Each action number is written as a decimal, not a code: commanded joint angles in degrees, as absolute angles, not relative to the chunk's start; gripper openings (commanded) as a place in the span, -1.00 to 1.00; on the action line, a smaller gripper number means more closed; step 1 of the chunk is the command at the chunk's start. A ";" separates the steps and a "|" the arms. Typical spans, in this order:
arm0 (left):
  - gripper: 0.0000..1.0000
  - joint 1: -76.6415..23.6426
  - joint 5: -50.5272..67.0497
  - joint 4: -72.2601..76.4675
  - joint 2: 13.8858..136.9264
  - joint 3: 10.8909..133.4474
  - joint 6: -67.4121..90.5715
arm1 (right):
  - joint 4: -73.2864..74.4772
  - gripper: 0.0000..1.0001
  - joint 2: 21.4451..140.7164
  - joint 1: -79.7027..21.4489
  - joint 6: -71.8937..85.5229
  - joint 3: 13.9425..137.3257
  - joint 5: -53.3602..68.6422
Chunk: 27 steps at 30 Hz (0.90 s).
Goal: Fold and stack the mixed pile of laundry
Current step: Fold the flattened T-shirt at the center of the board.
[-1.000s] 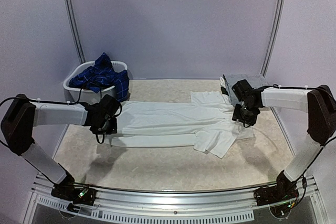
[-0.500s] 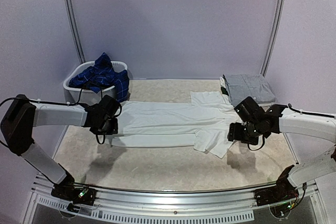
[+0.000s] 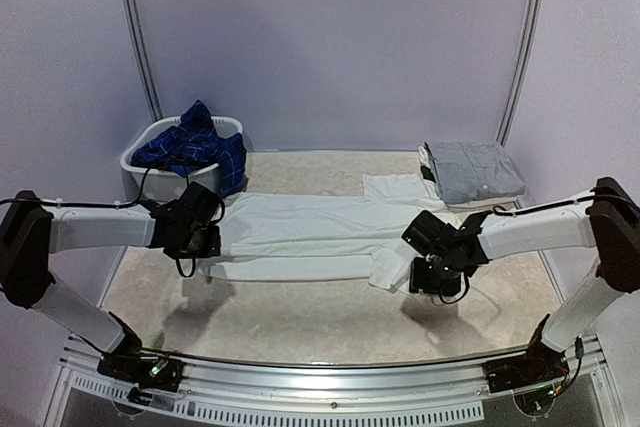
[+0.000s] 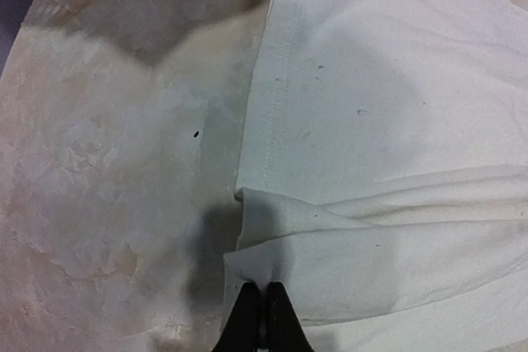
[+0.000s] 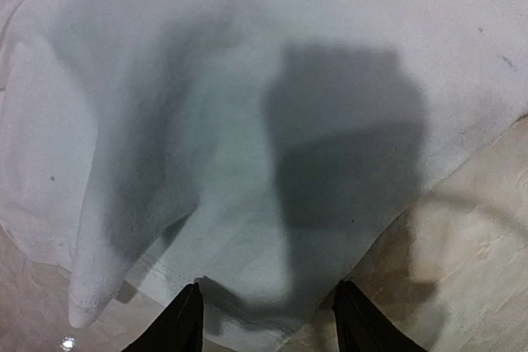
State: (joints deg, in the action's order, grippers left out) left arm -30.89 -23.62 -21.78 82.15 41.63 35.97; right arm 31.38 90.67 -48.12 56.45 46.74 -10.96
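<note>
A white T-shirt lies spread flat across the table, bottom hem to the left. My left gripper (image 4: 264,312) is shut on a pinched fold of the bottom hem (image 4: 272,265) at its left end; in the top view it (image 3: 208,244) sits low at that edge. My right gripper (image 5: 268,307) is open, its dark fingertips (image 5: 186,319) wide apart over the near corner of the T-shirt's right end. From above, that gripper (image 3: 428,282) hovers at the corner. The rest of the pile, a navy plaid shirt (image 3: 195,147), lies heaped in the basket.
The white oval basket (image 3: 140,160) stands at the back left, close behind my left arm. A folded grey garment (image 3: 470,169) rests at the back right. Bare marbled tabletop (image 3: 300,317) lies in front of the T-shirt.
My right arm has swung from the T-shirt's far right end toward the near side and left, to its near corner. Left gripper still holds the hem.
</note>
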 commanded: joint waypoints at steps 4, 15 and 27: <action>-1.00 -30.73 -23.51 -21.63 79.23 39.61 35.20 | 39.59 -0.25 101.74 -51.17 58.80 53.41 -16.81; -1.00 -30.76 -23.09 -22.12 78.19 39.10 35.24 | 48.38 -1.00 99.40 -53.34 59.52 53.74 -20.13; -1.00 -34.01 -23.41 -29.44 64.94 36.04 38.14 | 66.06 -1.00 63.85 -63.00 65.09 53.99 -27.80</action>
State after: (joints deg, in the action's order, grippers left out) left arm -32.08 -22.96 -24.93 69.23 37.63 36.53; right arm 58.98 70.00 -60.36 62.92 54.13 -25.10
